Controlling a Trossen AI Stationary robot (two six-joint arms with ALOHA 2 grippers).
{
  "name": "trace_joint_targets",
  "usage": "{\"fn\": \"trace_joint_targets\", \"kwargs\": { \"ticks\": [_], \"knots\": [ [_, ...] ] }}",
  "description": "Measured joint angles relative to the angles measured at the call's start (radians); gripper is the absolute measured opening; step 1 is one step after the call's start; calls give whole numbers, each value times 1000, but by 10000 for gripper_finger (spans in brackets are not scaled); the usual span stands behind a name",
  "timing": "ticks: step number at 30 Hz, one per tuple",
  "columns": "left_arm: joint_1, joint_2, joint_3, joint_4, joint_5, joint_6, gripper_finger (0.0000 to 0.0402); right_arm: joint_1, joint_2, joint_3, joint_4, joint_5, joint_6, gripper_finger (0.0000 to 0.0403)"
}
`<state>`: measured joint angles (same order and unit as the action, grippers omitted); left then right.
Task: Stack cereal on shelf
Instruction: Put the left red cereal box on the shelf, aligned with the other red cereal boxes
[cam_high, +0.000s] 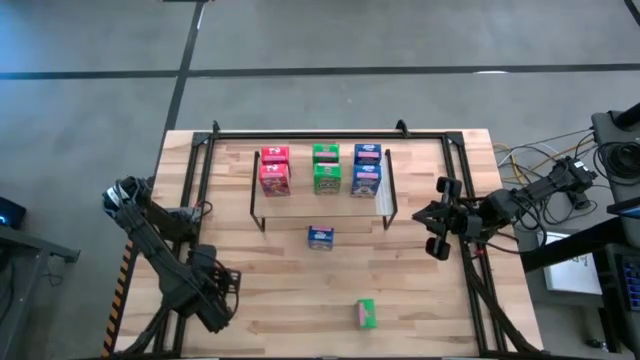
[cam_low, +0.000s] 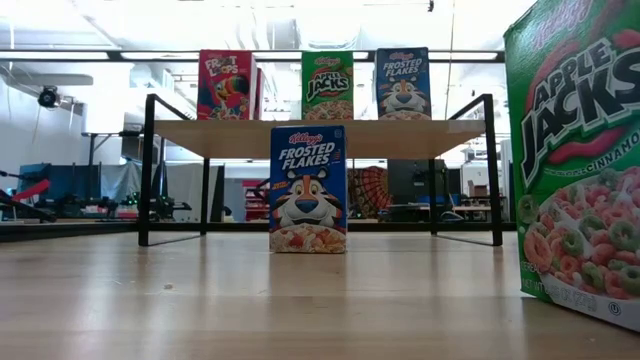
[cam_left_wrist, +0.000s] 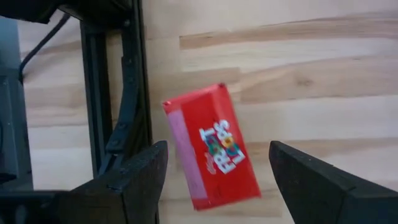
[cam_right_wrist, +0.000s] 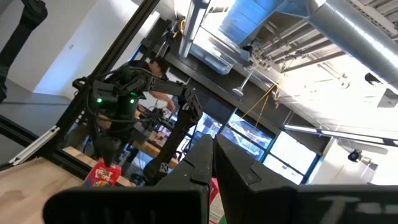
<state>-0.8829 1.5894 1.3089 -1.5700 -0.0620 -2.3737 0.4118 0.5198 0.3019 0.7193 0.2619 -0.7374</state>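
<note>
Cereal is partly shelved: red, green and blue boxes stand on the shelf (cam_high: 388, 196), a blue box (cam_high: 320, 237) stands just in front of it and a green box (cam_high: 366, 313) lies nearer the surface's front edge. The left claw (cam_left_wrist: 217, 180) hangs open over a flat red box (cam_left_wrist: 211, 147) beside the frame post — it is best lowered squarely across the narrow sides before closing. The right claw (cam_high: 437, 229) is parked shut at the right edge.

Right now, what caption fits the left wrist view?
Open left pincer hovering over a red cereal box lying flat on the table.
</note>
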Motion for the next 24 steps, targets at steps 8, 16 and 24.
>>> {"fn": "trace_joint_targets", "kwargs": {
  "ticks": [8,16,24],
  "knots": [
    [-6,0,-37,9,12,-7,264,0,0,0,-3,0,-6,9],
    [-18,0,-99,95,23,-17,255,0,0,0,-3,0,-7,9],
    [-20,1,-96,110,22,-10,218,0,0,0,-3,0,-7,9]
  ]
}}
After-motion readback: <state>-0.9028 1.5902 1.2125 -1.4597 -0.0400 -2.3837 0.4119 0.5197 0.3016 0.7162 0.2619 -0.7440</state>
